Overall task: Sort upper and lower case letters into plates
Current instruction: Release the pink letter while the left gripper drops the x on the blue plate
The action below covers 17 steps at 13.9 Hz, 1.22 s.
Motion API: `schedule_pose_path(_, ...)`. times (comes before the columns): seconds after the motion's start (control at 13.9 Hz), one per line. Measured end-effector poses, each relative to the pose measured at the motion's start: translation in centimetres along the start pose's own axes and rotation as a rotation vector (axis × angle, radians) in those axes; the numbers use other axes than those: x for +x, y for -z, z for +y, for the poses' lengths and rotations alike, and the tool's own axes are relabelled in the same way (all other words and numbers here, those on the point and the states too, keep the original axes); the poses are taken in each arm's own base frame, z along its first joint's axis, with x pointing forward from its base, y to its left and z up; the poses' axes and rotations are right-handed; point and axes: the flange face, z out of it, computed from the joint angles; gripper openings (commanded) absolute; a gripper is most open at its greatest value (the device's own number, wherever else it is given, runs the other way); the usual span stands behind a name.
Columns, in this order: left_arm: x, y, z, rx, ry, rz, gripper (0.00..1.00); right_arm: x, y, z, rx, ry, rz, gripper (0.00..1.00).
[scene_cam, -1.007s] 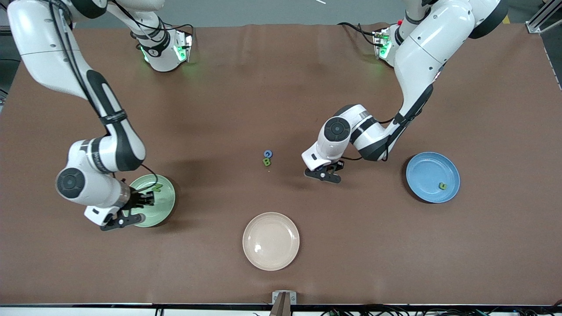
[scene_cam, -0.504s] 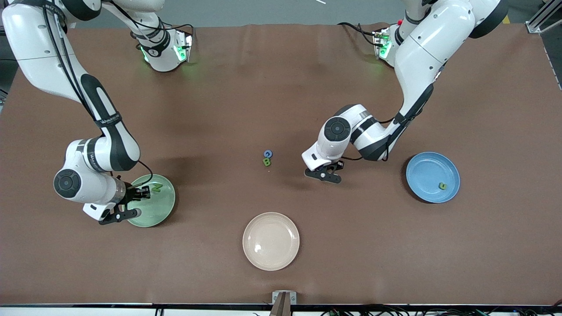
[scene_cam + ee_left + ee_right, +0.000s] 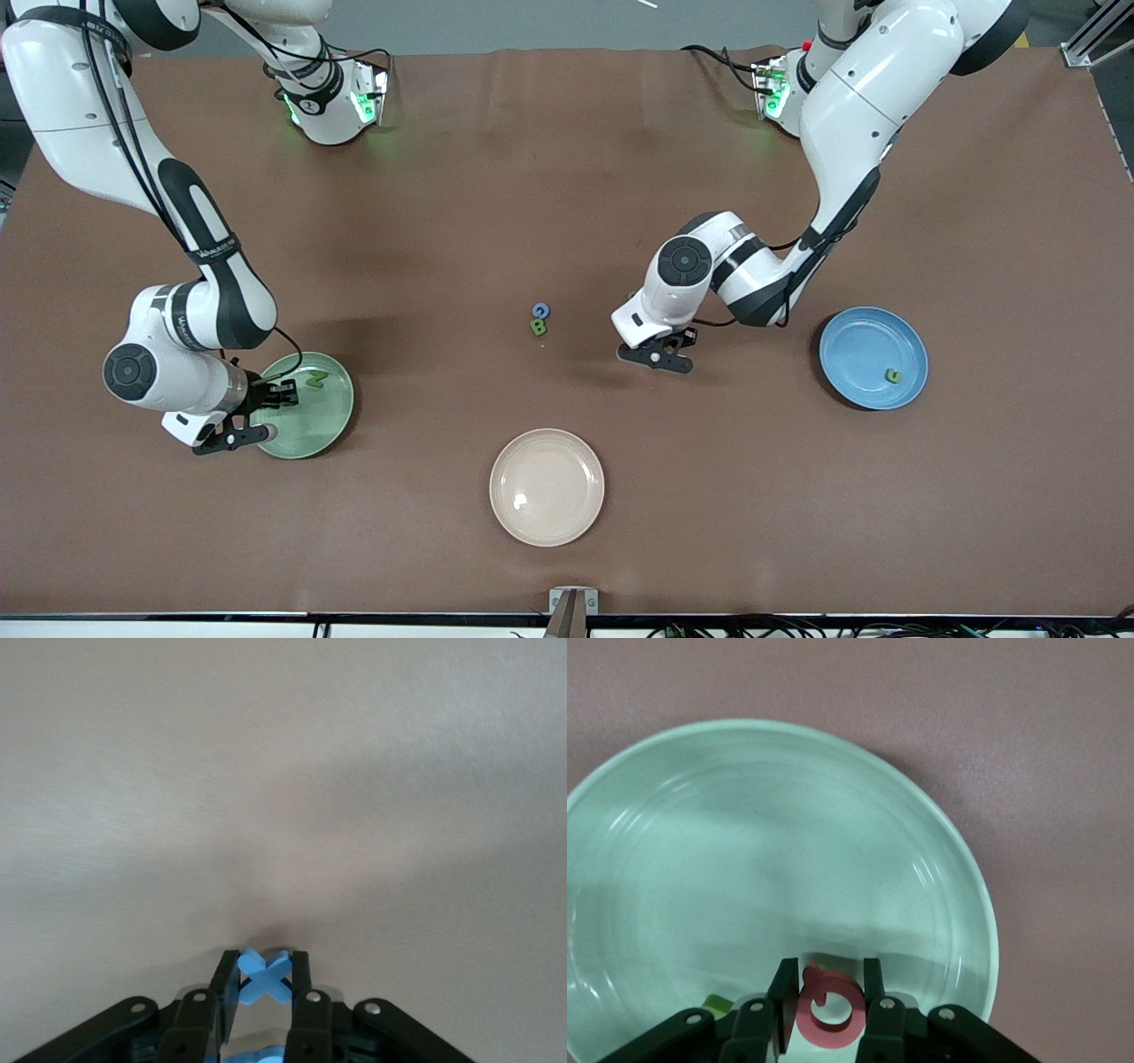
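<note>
My left gripper (image 3: 263,966) is shut on a small blue x (image 3: 264,977), low over bare brown table; in the front view the left gripper (image 3: 680,338) is near the table's middle. My right gripper (image 3: 826,970) is shut on a pink-red Q (image 3: 828,1010) over the mint green plate (image 3: 744,815). In the front view the right gripper (image 3: 282,392) hangs over the green plate (image 3: 330,421), where a green N (image 3: 316,378) lies. A blue G (image 3: 540,310) and a green B (image 3: 538,327) lie together mid-table. The sky blue plate (image 3: 855,346) holds one small green letter (image 3: 893,376).
A cream-beige plate (image 3: 547,486) sits nearer to the front camera than the G and B. The two arm bases (image 3: 332,97) stand along the table's edge farthest from the front camera. A small mount (image 3: 572,607) sits at the edge nearest to it.
The right gripper has drifted with the Q across the green plate toward the right arm's end. The left gripper has closed tighter on the x and shifted slightly.
</note>
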Motion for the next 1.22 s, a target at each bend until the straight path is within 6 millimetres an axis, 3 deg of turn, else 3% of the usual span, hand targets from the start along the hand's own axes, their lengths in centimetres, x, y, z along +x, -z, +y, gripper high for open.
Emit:
schedule_pose_path(0.07,0.2,1.4,-0.3,0.022,0.002,-0.003,0.1,0.1,0.0,0.0,-0.001,0.0,0.006,0.66)
schedule_pose_path(0.14,0.3,3.1,-0.7,0.044,0.001,-0.007,0.11,0.1,-0.1,0.0,-0.001,0.0,0.008,0.99)
schedule_pose_path(0.36,0.4,9.5,-3.7,0.063,-0.03,-0.045,0.11,0.4,0.2,0.0,-0.002,0.0,0.02,1.0)
schedule_pose_path(0.5,0.5,13.0,-8.9,0.023,-0.048,-0.071,0.11,0.9,1.0,-0.7,0.005,-0.011,0.025,1.0)
schedule_pose_path(0.65,-0.6,14.4,-14.4,-0.03,-0.058,-0.088,0.11,1.5,2.3,-3.2,0.028,-0.081,0.004,1.0)
schedule_pose_path(0.79,-2.4,14.3,-20.3,-0.064,-0.064,-0.107,0.11,2.0,4.2,-7.4,0.053,-0.203,-0.017,1.0)
schedule_pose_path(0.94,-4.3,12.7,-25.2,-0.052,-0.063,-0.135,0.11,2.3,6.1,-13.3,0.075,-0.328,-0.021,1.0)
schedule_pose_path(1.22,-6.0,9.9,-29.4,0.046,-0.108,-0.132,0.11,1.3,6.2,-27.6,0.069,-0.499,-0.036,1.0)
